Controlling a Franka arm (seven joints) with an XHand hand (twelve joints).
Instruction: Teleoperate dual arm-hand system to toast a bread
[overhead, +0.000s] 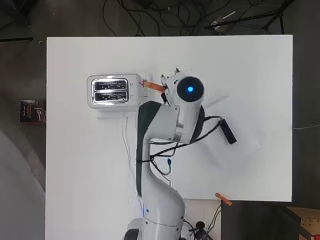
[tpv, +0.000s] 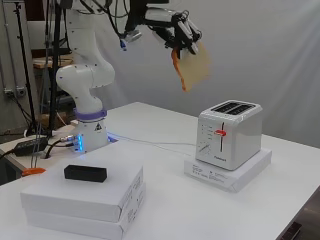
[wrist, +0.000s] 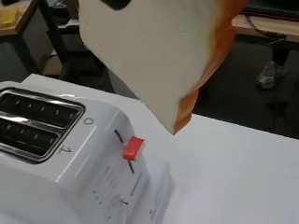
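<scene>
A slice of bread (tpv: 192, 67) with an orange-brown crust hangs in the air, pinched at its upper edge by the hand (tpv: 181, 31). It hangs above and to the arm's side of the white two-slot toaster (tpv: 229, 134), apart from it. Both slots (overhead: 110, 90) are empty and the red lever (tpv: 220, 132) sits high on the front. In the wrist view the bread (wrist: 154, 56) fills the foreground, its lower corner above the lever (wrist: 133, 148) and off to the side of the slots (wrist: 32, 123). From overhead only the bread's thin edge (overhead: 154, 86) shows, right of the toaster (overhead: 112, 91).
The toaster stands on a flat white box (tpv: 227, 169). Two stacked white boxes (tpv: 85, 197) with a black block (tpv: 85, 173) on top lie near the table's front. A white cable (tpv: 150, 143) runs from the toaster towards the arm's base (tpv: 90, 131).
</scene>
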